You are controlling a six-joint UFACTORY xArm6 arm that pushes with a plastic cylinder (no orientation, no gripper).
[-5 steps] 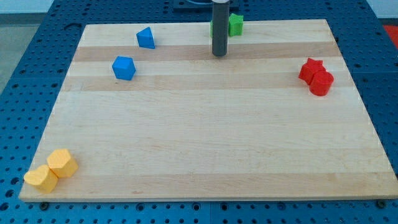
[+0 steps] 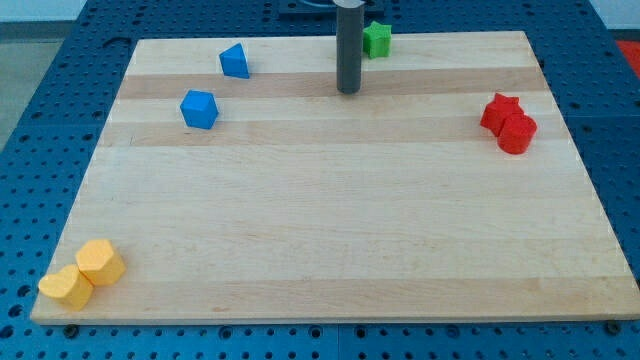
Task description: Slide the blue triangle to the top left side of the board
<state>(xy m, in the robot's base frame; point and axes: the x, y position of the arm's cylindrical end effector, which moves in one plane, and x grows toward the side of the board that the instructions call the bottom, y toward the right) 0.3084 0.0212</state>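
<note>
Blue triangle (image 2: 234, 61) sits near board's (image 2: 320, 220) top-left. Rod tip (image 2: 348, 91) well right of it, touching no block; green block (image 2: 377, 39) beyond. No pincer fitted.

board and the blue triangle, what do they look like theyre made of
The board looks like pale wood with a smooth matt finish: long grain streaks and glued plank bands show. The blue triangle looks like solid-coloured plastic or painted wood; flat even colour, no grain visible, so I cannot tell which.
</note>
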